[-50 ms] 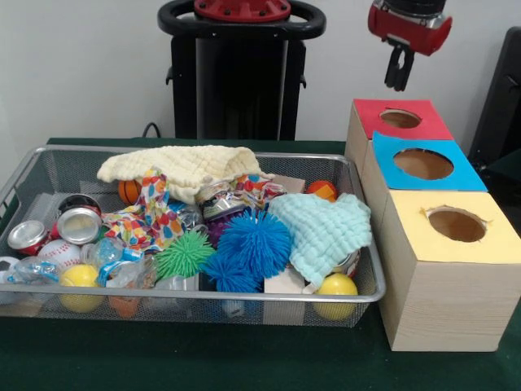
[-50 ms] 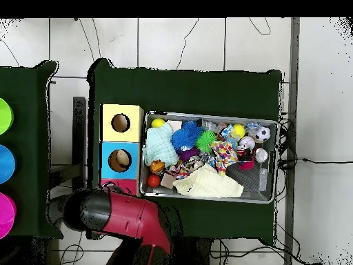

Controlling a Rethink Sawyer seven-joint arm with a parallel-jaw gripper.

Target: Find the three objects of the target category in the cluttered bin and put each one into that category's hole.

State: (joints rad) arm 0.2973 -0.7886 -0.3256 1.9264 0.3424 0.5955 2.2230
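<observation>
A wire bin [image 1: 358, 295] [image 2: 272, 197] holds a jumble: two blue spiky balls [image 1: 254, 238] [image 2: 183, 138], a green spiky ball [image 1: 184, 254] [image 2: 205, 141], yellow balls [image 1: 336, 287] [image 1: 79, 277], a baseball [image 1: 59, 253], crushed cans [image 1: 79, 224], a small basketball [image 1: 128, 191] and an orange-red ball [image 1: 322, 189] [image 2: 153, 181]. A yellow cloth [image 1: 183, 165] [image 2: 207, 183], a mint cloth [image 1: 324, 230] [image 2: 160, 145] and a patterned cloth [image 1: 146, 218] cover other items. My gripper [image 1: 399, 80] hangs shut and empty, high above the red-topped box [image 1: 403, 119]. In the overhead view the arm [image 2: 114, 214] hides it.
Three wooden boxes with round holes stand in a row beside the bin: red-topped, blue-topped [image 1: 423, 164] [image 2: 120, 160] and yellow-topped [image 1: 457, 225] [image 2: 120, 123]. Coloured discs [image 2: 4, 165] lie on a separate table. Green cloth [image 1: 244, 358] covers the table.
</observation>
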